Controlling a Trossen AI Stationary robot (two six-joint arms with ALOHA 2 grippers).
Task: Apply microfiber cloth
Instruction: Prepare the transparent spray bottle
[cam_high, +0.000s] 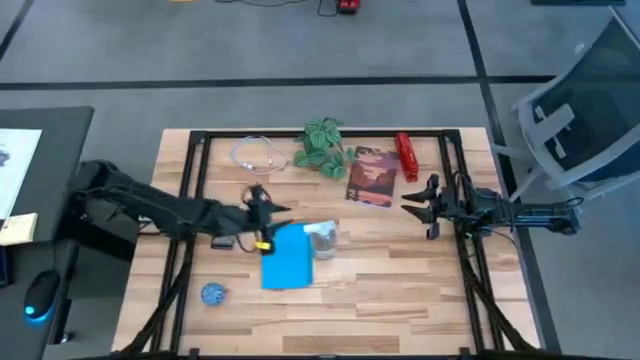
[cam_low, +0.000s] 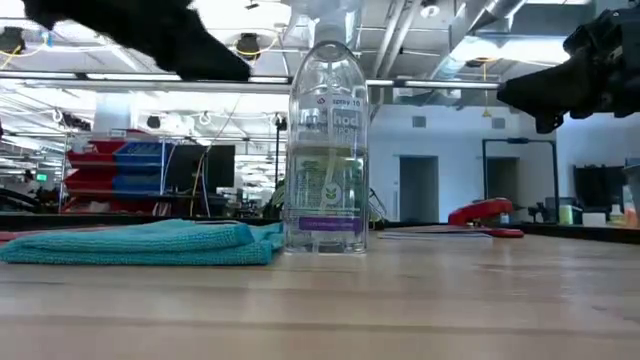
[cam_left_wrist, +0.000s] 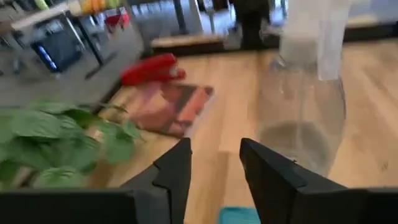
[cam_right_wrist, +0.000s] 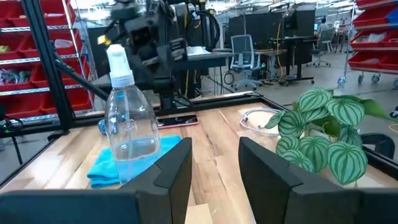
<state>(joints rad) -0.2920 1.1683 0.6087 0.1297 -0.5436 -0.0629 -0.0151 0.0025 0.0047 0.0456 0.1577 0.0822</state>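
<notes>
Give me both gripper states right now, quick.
Left gripper: open, empty, over the microfiber cloth.
Right gripper: open, empty, at the table's right side.

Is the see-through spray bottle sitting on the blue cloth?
Cannot tell. In the low view the spray bottle overlaps the microfiber cloth's edge, without showing contact or gap.

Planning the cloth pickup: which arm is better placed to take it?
Left, probably. Its claw hangs open right at the cloth's edge, beside the bottle. The right claw, also open, waits farther off past the book.
</notes>
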